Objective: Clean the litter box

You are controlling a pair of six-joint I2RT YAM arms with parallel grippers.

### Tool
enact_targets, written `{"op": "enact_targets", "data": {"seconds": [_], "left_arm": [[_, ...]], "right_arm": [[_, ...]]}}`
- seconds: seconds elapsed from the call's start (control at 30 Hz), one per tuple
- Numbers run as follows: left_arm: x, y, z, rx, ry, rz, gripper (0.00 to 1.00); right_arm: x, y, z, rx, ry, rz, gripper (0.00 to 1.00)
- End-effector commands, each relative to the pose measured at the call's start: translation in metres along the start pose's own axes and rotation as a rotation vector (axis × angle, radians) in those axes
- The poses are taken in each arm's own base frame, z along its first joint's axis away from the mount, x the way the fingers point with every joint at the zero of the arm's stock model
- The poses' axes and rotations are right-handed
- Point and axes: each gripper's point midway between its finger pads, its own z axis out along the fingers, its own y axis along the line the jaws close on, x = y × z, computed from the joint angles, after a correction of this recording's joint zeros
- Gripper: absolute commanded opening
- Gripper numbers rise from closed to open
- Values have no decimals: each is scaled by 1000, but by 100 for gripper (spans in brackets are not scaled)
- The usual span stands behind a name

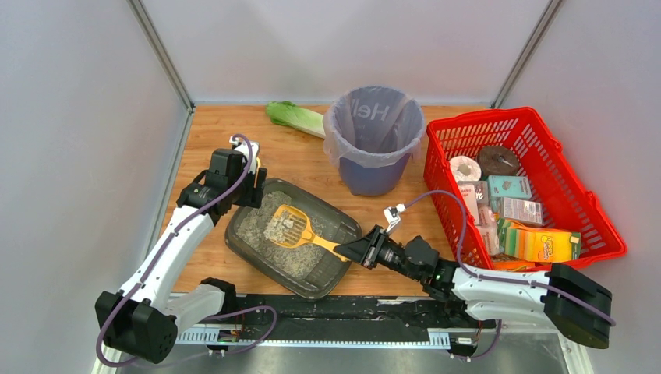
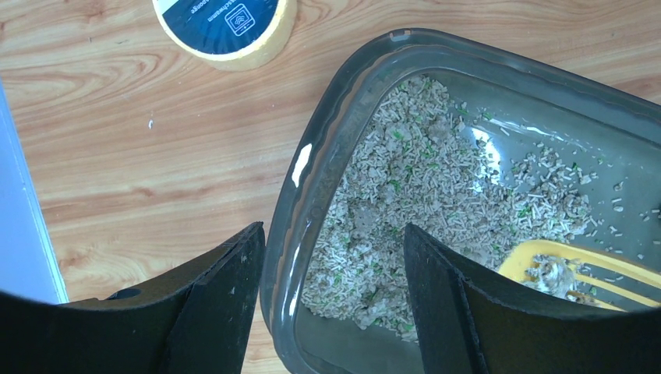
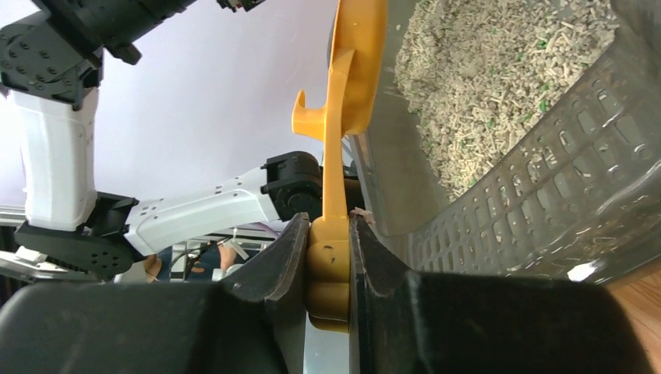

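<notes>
The job looks to be mid-scoop, with most of it left to do. The litter box (image 1: 337, 220) sits on the tabletop (image 1: 312, 160) in front of both arms, and its bed of grey-beige litter (image 1: 253, 224) is heaped toward its far-left end, while the near-right end shows bare plastic. A yellow slotted scoop (image 1: 290, 226) is held with its head above the litter, near the middle of the box. The left wrist view shows a pale clump (image 2: 549, 274) on the scoop's slots. Whether anything has gone into the purple-lined bin (image 1: 374, 175), which stands beyond the box's far-right side, I cannot tell; its inside looks dark from here. By my reckoning the sifting and tipping out are both to come.

The right arm lies low and stretched out along the box's near-right side. Its pincer (image 1: 355, 251) is clamped flat on the end of the scoop's handle, over the middle of the box's near-right end. The wrist is rolled over, so the handle runs straight out between the two fingers.

The left arm reaches up to the box's far-left corner and bends down over it. Its pincer (image 2: 334, 234) stands apart, astride the box wall with one finger outside and one over the litter. As far as I can see it is not pinching the wall, so it seems set to steady the box.
</notes>
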Motion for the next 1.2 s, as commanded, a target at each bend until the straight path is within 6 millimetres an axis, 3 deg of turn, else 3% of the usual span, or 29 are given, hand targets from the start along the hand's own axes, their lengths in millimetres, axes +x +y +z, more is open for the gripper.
{"op": "enact_targets", "data": {"seconds": [0.0, 0.03, 0.07, 0.13, 0.23, 0.3, 0.37, 0.43, 0.47, 0.5, 0.53, 0.57, 0.6, 0.63, 0.7, 0.77, 0.83, 0.9, 1.0, 1.03, 1.07, 1.1, 1.13, 1.17], "left_arm": [[-10, -4, -4, 18, -46, 10, 74], [-10, -4, -4, 16, -47, 11, 74], [-10, -3, -4, 15, -49, 9, 74], [-10, -3, -3, 13, -49, 11, 74], [-10, -5, -4, 22, -46, 11, 74], [-9, -4, -4, 16, -47, 11, 74], [-9, -4, -3, 15, -46, 12, 74], [-9, -4, -4, 17, -46, 12, 74], [-10, -5, -4, 19, -48, 13, 74], [-10, -5, -4, 18, -48, 14, 74], [-10, -4, -4, 16, -49, 14, 74], [-11, -4, -4, 16, -52, 12, 74], [-10, -5, -3, 18, -46, 13, 74], [-10, -5, -4, 21, -48, 13, 74], [-10, -6, -4, 26, -48, 13, 74], [-10, -5, -4, 18, -49, 15, 74], [-10, -4, -4, 13, -48, 15, 74], [-10, -4, -5, 14, -49, 15, 74], [-10, -4, -4, 13, -49, 15, 74], [-9, -4, -4, 16, -48, 15, 74], [-9, -5, -3, 19, -43, 16, 74], [-9, -6, -4, 23, -46, 15, 74], [-10, -6, -4, 25, -48, 17, 74], [-10, -6, -4, 23, -48, 17, 74]], "right_arm": [[-21, 23, -5, -130, -110, 59, 0], [-23, 33, -2, -153, -110, 40, 0], [-10, 21, 3, -75, -36, 12, 0], [-4, 18, 7, -37, 1, 9, 0], [-21, 18, -4, -127, -116, 70, 0], [-18, 21, 4, -82, -79, 29, 0], [-12, 9, 3, -36, -56, 25, 0], [-24, 22, -4, -124, -120, 73, 0], [-24, 16, -4, -106, -125, 46, 0], [-23, 25, 2, -100, -103, 18, 0], [-11, 0, 6, 44, -38, -13, 0], [-8, 4, 7, 42, -15, -26, 0], [-5, -8, 2, 46, -14, -6, 0], [-15, 16, -2, -78, -72, 43, 0], [-22, 8, -4, -78, -118, 59, 0], [-12, -6, 6, 38, -57, 41, 0], [-15, 7, -1, -71, -79, 82, 0], [-22, 7, -1, -97, -124, 97, 0], [-14, -4, 5, -20, -82, 91, 0], [-21, 20, 0, -129, -104, 125, 0], [-23, 9, -4, -122, -131, 147, 0], [-24, 14, -4, -144, -136, 146, 0], [-18, -1, 0, -74, -112, 92, 0], [-14, 14, 10, -65, -66, 76, 0]]}}
